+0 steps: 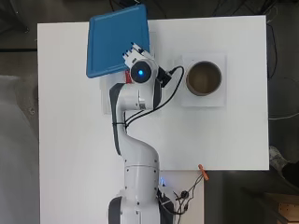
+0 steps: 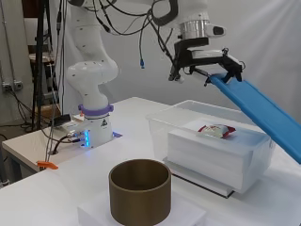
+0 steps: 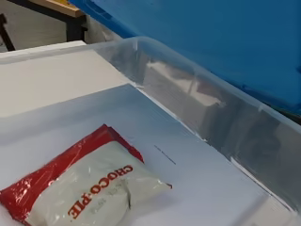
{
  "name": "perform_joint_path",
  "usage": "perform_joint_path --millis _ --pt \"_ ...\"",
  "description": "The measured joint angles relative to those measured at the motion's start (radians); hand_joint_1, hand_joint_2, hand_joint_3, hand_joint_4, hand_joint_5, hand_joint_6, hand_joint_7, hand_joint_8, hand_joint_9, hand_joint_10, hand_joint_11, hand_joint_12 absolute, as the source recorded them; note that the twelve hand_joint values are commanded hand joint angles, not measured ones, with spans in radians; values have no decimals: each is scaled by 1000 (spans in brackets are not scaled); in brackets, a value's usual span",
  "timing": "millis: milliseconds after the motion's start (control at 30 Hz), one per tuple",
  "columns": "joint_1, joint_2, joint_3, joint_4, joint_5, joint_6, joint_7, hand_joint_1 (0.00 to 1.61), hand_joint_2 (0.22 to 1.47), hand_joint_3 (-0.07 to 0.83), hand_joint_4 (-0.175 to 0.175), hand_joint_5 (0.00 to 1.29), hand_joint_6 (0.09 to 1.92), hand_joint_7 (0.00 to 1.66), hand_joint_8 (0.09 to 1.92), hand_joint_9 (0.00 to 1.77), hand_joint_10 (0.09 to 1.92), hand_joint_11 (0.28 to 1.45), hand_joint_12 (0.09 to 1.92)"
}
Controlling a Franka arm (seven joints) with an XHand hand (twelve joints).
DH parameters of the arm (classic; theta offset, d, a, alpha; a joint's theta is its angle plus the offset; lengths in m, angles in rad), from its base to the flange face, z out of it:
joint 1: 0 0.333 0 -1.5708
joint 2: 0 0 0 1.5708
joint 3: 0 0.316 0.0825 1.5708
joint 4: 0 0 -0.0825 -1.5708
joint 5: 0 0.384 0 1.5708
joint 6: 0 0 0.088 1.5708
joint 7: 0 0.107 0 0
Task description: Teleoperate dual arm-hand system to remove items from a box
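A clear plastic box (image 2: 160, 118) stands in the middle of the table with a white block filling its floor. On that block lies a red and white snack packet (image 2: 216, 130), seen close up in the wrist view (image 3: 80, 188) beside the box wall (image 3: 211, 108). The blue lid (image 2: 258, 110) is tilted up over the far side of the box, and from above it (image 1: 117, 42) covers about the far half of the box. My hand (image 2: 207, 59) is above the box at the lid's raised edge, pinching it between two fingers. From overhead the hand (image 1: 134, 52) sits at the lid's near corner.
A brown round container (image 1: 204, 78) stands open and empty on a white pad (image 1: 219, 100) to the right of the box; in the side view the container (image 2: 140, 190) is nearest the camera. An orange clip (image 1: 203, 172) lies at the table's edge near the arm's base.
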Motion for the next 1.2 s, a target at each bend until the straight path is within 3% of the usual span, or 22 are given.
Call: perform_joint_path --millis 33,100,133,167,233,300,400,433,467,500,533,567,633,700,867,933,1000,1100,1200 --pt "2 26 11 25 10 -7 -24 1325 1201 -2 -79 726 1180 759 1319 896 1363 609 712" --pt "6 60 35 57 33 -34 -100 1343 1185 -1 -142 705 1254 800 1210 940 1254 622 638" --pt "8 76 50 65 50 -40 -160 1346 1169 -3 -126 715 1250 836 1140 991 1178 648 632" --pt "11 85 63 64 66 -33 -225 1351 1163 -2 -142 717 1255 846 1106 1009 1146 654 669" --pt "17 92 89 52 104 -10 -372 1353 1139 -2 -104 752 1238 893 1010 1076 1042 653 781" --pt "21 87 106 28 136 11 -485 1353 1129 0 -88 766 1234 914 967 1104 995 642 849" --pt "22 55 111 -35 141 18 -539 1355 1157 0 -160 716 1304 848 1062 1029 1094 620 818" --pt "21 40 107 -47 136 12 -523 1355 1160 0 -168 712 1311 842 1067 1018 1110 620 829" --pt "19 25 101 -55 126 10 -496 1068 1141 -1 -108 624 947 783 766 955 822 603 646" --pt "17 12 96 -61 117 9 -475 686 1006 -32 -54 385 547 541 442 718 501 525 452" --pt "15 3 93 -64 108 5 -457 405 879 -37 -23 208 286 307 231 507 273 476 281" --pt "14 1 93 -65 95 -9 -432 236 794 -27 -6 104 141 167 115 381 141 456 160" --pt "11 4 95 -51 68 -73 -318 98 728 -11 9 23 87 67 87 283 87 441 87" --pt "6 1 91 -41 51 -130 -147 76 730 2 7 4 87 56 87 266 87 441 87" --pt "-8 13 81 24 -19 -313 455 111 768 16 -30 0 87 68 87 254 87 437 87" --pt "-14 19 67 41 -38 -366 613 192 858 13 5 270 87 404 87 527 87 572 87" --pt "-18 15 51 33 -41 -366 642 291 913 13 7 374 87 543 87 616 87 618 87" --pt "-22 -4 31 -17 -3 -342 536 371 935 9 2 419 87 589 87 650 87 620 87" --pt "-24 -9 20 -85 39 -333 376 364 910 -3 -23 275 87 385 87 471 87 523 87"
